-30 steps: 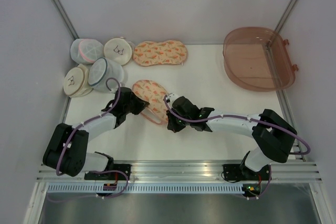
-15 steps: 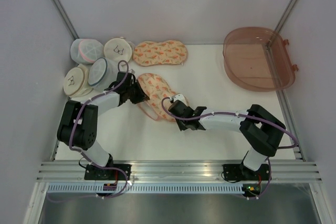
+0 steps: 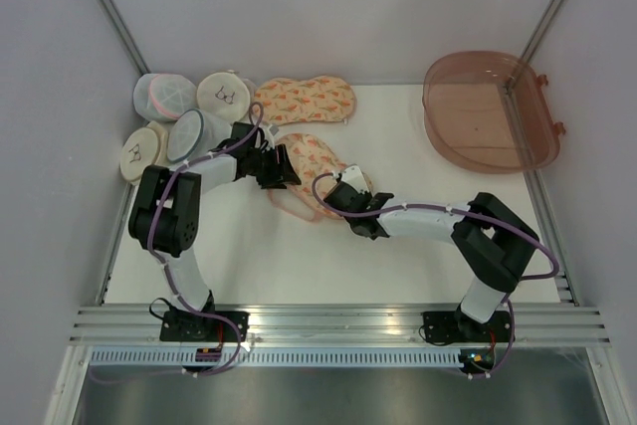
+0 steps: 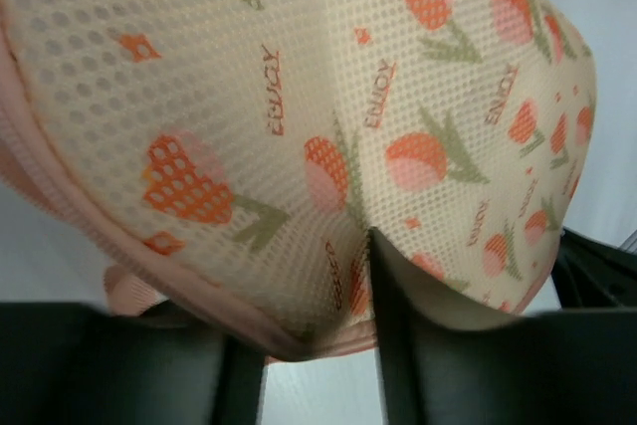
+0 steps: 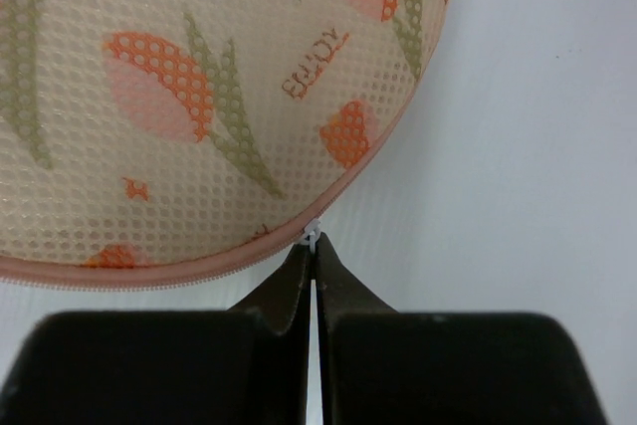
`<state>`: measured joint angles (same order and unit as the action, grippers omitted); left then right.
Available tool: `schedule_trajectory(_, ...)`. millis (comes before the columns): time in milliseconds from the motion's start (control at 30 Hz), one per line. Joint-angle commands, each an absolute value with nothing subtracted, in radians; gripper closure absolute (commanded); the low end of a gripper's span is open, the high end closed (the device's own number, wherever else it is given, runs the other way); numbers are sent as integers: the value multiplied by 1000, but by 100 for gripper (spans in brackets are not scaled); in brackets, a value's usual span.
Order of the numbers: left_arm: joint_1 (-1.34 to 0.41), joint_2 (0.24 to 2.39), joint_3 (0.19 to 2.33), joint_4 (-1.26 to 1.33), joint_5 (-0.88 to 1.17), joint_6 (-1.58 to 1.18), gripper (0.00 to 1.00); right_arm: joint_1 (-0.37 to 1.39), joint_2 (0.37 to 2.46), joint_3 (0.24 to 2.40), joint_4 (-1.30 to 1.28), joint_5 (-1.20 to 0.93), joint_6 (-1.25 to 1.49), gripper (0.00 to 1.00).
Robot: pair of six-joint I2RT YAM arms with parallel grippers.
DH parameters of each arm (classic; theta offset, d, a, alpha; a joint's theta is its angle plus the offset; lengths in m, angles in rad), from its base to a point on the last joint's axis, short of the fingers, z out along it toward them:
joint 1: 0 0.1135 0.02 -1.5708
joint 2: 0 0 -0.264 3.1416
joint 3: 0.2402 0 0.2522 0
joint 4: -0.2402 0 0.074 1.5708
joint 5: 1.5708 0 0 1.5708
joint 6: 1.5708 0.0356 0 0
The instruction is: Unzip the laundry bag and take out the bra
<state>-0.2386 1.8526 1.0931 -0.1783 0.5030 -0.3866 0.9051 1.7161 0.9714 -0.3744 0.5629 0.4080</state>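
Zip pull (image 5: 313, 236) nipped at the tips of the closed right gripper (image 5: 313, 258); left gripper (image 4: 315, 350) part-open astride bag (image 4: 299, 97) rim, so the unheld bag may drag and the pull slip.

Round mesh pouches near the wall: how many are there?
4, clustered in the back-left corner: pink-zipped pouch and cream pouch at the back, second cream pouch and blue-rimmed pouch in front. Others could hide underneath.

Laundry bag (image 4: 299, 97): peach mesh w/ orange tulip print, green stems, pink edging. Tub (image 3: 488, 116): transl. reddish-brown.
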Motion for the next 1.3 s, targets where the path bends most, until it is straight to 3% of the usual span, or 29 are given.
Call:
schedule_trajectory(0,-232,1835,1097,-153,548,-360,38,899,1678,970,-410,618,387,100)
schedule_trajectory(100,-232,1757,1043,-114,491,-415,27,897,1663,957,-399,604,391,100)
schedule_trajectory(367,-255,1433,812,-132,230,-621,25,897,1641,939,-361,494,365,100)
schedule_trajectory(533,-334,1214,651,-140,232,-784,21,902,1589,893,-214,205,322,100)
schedule_trajectory(700,-454,1138,566,-123,250,-940,19,910,1554,853,-17,-244,319,100)
schedule_trajectory(800,-506,1106,531,-110,247,-1004,18,919,1549,848,77,-345,334,100)
schedule_trajectory(1267,-528,1026,436,-81,34,-1158,17,930,1577,862,161,-407,379,99)
